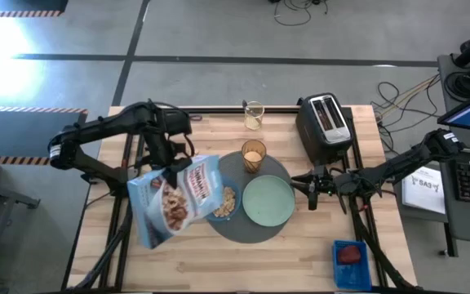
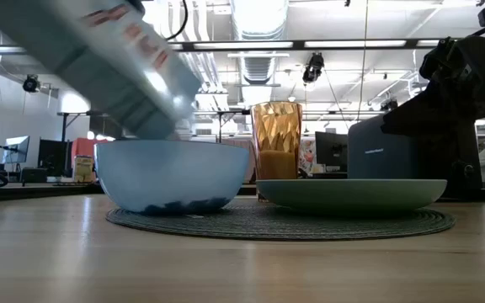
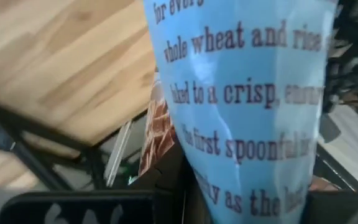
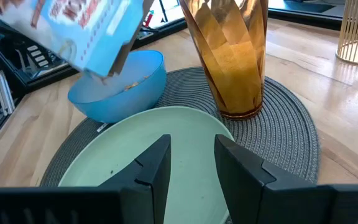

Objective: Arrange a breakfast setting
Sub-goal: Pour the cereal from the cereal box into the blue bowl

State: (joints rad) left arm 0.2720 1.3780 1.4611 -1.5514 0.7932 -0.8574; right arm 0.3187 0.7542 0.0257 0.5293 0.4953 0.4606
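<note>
A round dark-grey mat (image 1: 250,233) lies mid-table. On it stand a small blue bowl (image 1: 228,202) holding cereal, a pale green plate (image 1: 269,201) and a glass of orange drink (image 1: 253,155). My left gripper (image 1: 170,170) is shut on the blue cereal box (image 1: 172,204), which is tipped with its open end over the bowl (image 4: 114,93). My right gripper (image 4: 191,165) is open and empty, at the plate's right edge, its fingers above the plate (image 4: 135,149). No spoon shows. My left gripper holds the cereal box by its far narrow side (image 1: 176,173), near the middle of its length. The box itself hides the fingers in the left wrist view. The box is lifted clear of the table and slants, its open flap end (image 4: 120,59) lowest, just above the bowl.
A black toaster (image 1: 325,122) stands at the far right of the table. A second, clear glass (image 1: 254,114) stands at the far edge. A blue tray (image 1: 351,257) with a red item sits at the near right corner. Bare wood lies near the front edge.
</note>
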